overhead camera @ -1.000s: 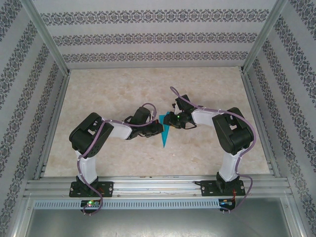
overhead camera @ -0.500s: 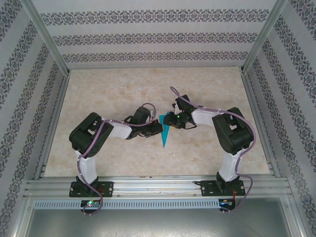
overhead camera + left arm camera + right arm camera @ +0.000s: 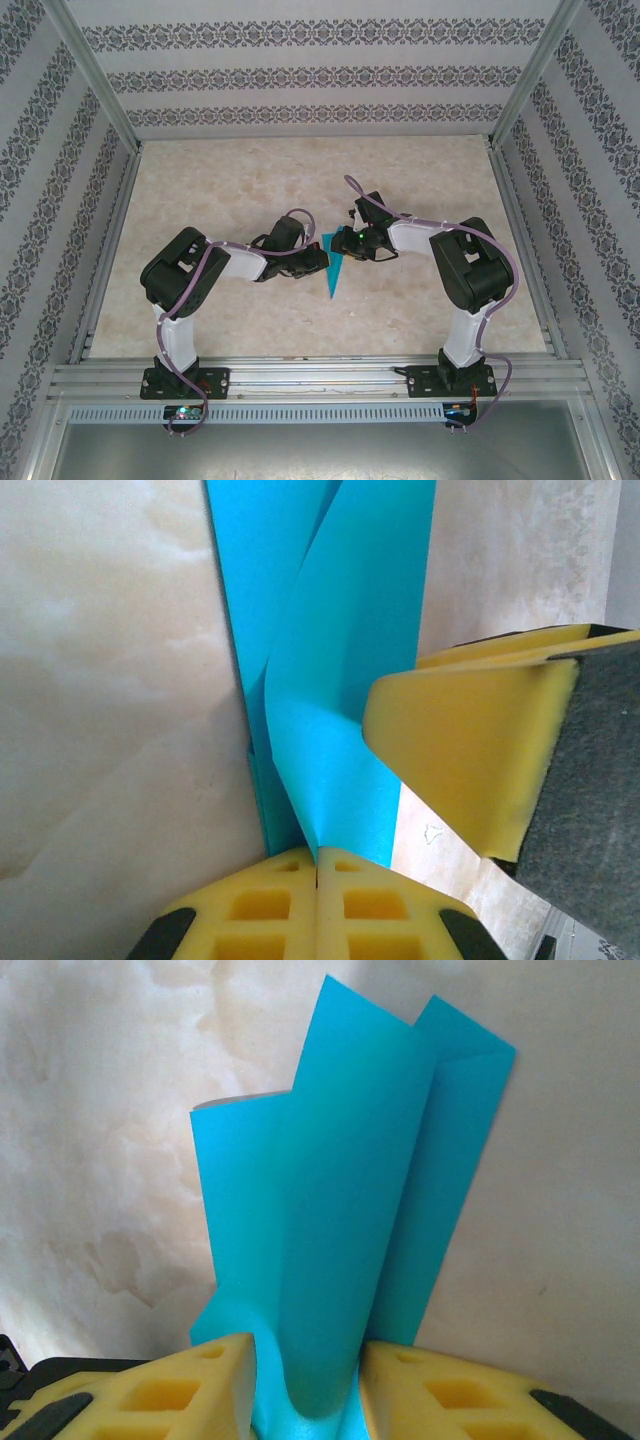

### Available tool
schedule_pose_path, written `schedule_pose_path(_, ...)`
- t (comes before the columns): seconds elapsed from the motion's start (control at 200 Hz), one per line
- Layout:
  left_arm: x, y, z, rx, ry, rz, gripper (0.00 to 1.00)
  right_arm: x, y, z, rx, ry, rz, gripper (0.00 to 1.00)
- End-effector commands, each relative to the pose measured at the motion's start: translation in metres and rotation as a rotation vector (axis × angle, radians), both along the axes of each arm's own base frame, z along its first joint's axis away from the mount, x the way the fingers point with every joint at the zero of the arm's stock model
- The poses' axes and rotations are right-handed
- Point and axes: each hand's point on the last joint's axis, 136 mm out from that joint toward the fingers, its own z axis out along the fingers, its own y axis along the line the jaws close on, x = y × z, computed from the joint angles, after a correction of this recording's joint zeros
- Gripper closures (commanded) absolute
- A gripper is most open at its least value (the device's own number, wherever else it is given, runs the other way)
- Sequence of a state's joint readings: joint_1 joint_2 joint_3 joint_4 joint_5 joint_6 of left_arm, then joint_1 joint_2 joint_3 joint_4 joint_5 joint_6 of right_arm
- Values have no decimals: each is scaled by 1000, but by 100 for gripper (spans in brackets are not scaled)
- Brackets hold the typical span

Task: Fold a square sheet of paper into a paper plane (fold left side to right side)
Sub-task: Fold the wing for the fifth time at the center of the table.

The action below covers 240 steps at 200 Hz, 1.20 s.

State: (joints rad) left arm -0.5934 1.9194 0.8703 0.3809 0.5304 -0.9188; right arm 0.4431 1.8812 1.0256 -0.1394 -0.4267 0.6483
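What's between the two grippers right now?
The folded teal paper, touching both. The top view shows it lying between the left gripper and the right gripper.

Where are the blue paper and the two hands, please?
blue paper (image 3: 340, 1210), right wrist view, middle of raised flap.
left hand (image 3: 317, 858), left wrist view, between its fingertips.
right hand (image 3: 305, 1352), right wrist view, between its fingertips.

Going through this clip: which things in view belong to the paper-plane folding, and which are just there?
Part of the job:
- folded teal paper
- left gripper, fingers shut on the paper's edge
- right gripper, fingers on either side of the paper

Just there:
- table
- patterned walls
- aluminium frame
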Motion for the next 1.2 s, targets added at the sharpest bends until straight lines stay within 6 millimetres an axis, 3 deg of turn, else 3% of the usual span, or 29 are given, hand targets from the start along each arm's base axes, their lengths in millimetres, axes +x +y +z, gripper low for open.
schedule_pose_path(0.0,-1,10,-21,62,34,8,100,-29,-7,-49,-104,110,25,61)
schedule_pose_path(0.465,-10,20,-52,151,143,29,100,-14,-7,-11,-14,18,0,60)
schedule_pose_path(1.059,-11,26,-60,192,175,49,100,-12,-25,20,-2,-35,-21,55)
schedule_pose_path(1.194,-12,24,-59,183,174,38,100,-9,-29,28,0,-52,-28,59)
